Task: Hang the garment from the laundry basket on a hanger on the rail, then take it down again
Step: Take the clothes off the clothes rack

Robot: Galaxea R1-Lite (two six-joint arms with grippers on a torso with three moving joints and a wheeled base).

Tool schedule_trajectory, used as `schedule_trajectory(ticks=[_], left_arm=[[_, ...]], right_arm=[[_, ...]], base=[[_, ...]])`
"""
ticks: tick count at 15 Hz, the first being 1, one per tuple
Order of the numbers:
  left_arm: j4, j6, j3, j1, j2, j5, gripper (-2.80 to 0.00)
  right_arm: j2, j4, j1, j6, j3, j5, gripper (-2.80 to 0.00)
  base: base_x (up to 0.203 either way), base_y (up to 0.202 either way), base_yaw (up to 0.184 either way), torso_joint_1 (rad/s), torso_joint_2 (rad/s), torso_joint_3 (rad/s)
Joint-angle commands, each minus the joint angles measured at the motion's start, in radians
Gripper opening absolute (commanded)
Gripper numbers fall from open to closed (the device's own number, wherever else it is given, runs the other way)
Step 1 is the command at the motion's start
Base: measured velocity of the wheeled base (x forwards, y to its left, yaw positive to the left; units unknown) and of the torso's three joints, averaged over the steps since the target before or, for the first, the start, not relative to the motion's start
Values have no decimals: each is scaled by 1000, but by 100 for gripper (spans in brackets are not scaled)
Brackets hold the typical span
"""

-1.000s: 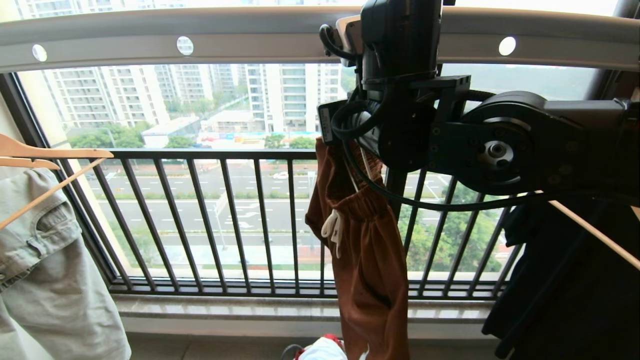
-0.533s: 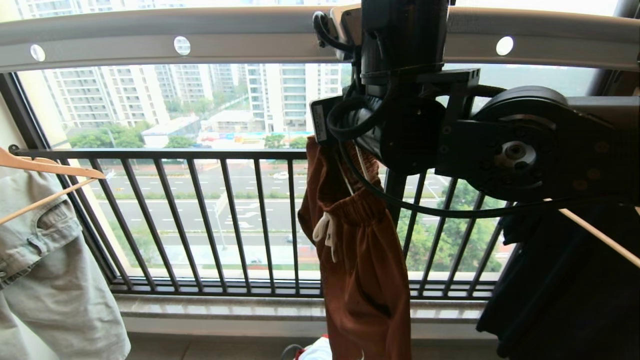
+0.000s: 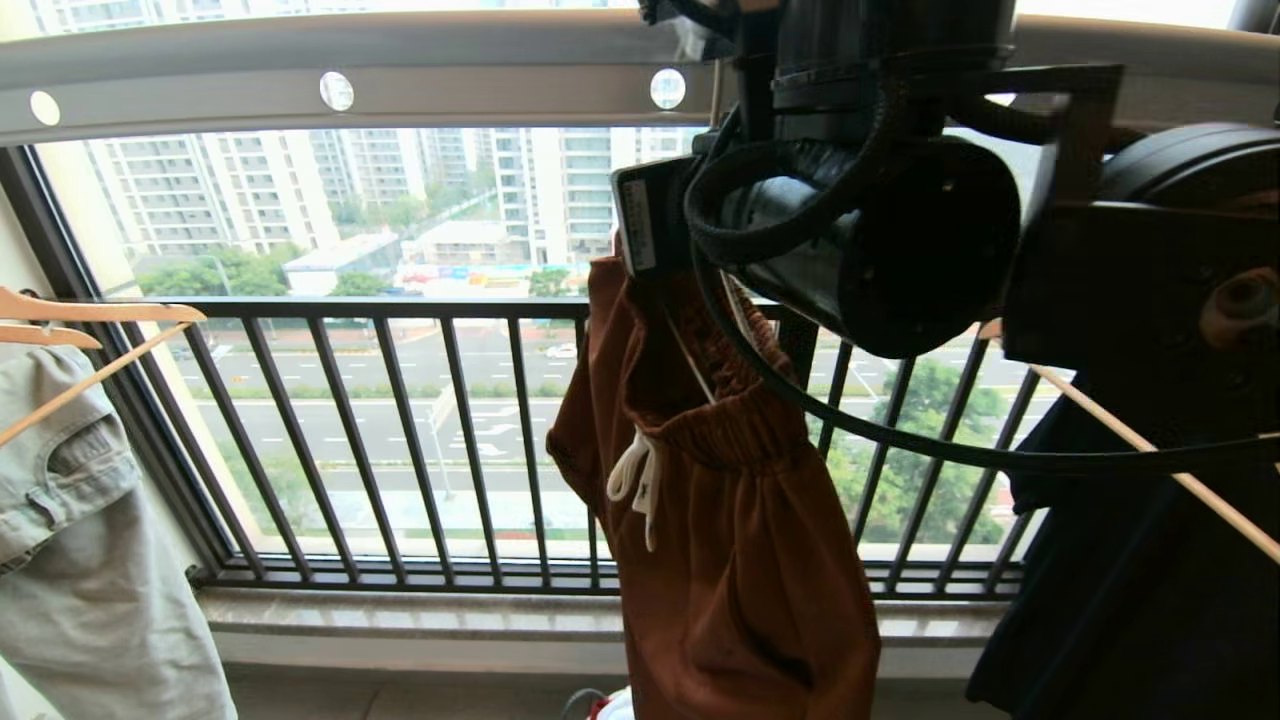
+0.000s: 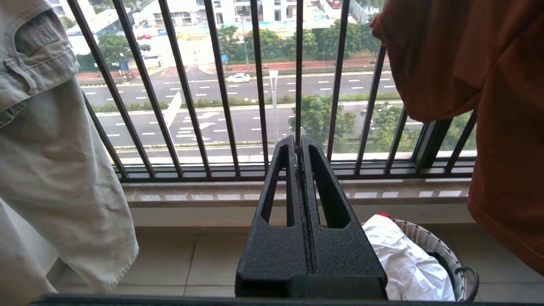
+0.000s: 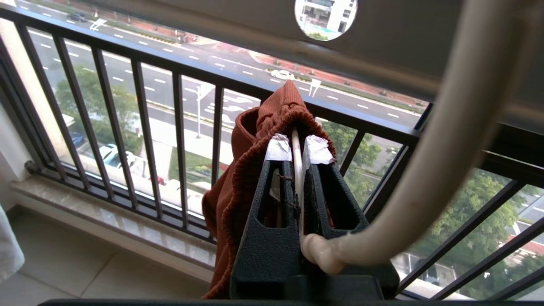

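Because our right gripper (image 5: 296, 148) is clamped on the hanger (image 5: 446, 140) wire, the garment (image 3: 720, 520) dangles below the rail (image 3: 400, 85), carried by its hook's stem so we can steer it; left gripper (image 4: 301, 146) idles closed, empty.

Denim piece (image 3: 70, 560): hanging far left.
Wooden hanger (image 3: 90, 315): above denim.
Balcony railing (image 3: 400, 440): behind.
Black T-shirt (image 3: 1130, 590): hanging right.

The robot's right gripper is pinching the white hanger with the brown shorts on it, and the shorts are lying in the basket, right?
Not in the basket. The shorts hang from the hanger pinched in the right gripper, up by the rail; the head view shows it.
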Motion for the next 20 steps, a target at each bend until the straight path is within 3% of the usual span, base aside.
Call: schedule_trajectory(ticks=[1,8,11,13,16,18,20], left_arm=[[0,0,0,0,1,-1,-280],[0,0,0,0,1,0,-280],[0,0,0,0,1,-1,-280],[0,0,0,0,1,0,-280],[0,0,0,0,1,0,-280],[0,0,0,0,1,0,-280],[0,0,0,0,1,-1,-280]], right_arm=[[-100,-2,8,0,93,-3,-280],[-421,-2,25,2,535,52,-280],[-492,-46,-9,19,781,155,-280],[-503,-171,-94,67,859,298,-280],[-505,-196,-222,74,965,604,-280],[-466,-201,-335,35,990,828,-280],[-347,-251,-409,-26,986,943,-280]], base=[[0,0,0,0,0,0],[0,0,0,0,0,0],[0,0,0,0,0,0],[0,0,0,0,0,0],[0,0,0,0,0,0],[0,0,0,0,0,0],[0,0,0,0,0,0]])
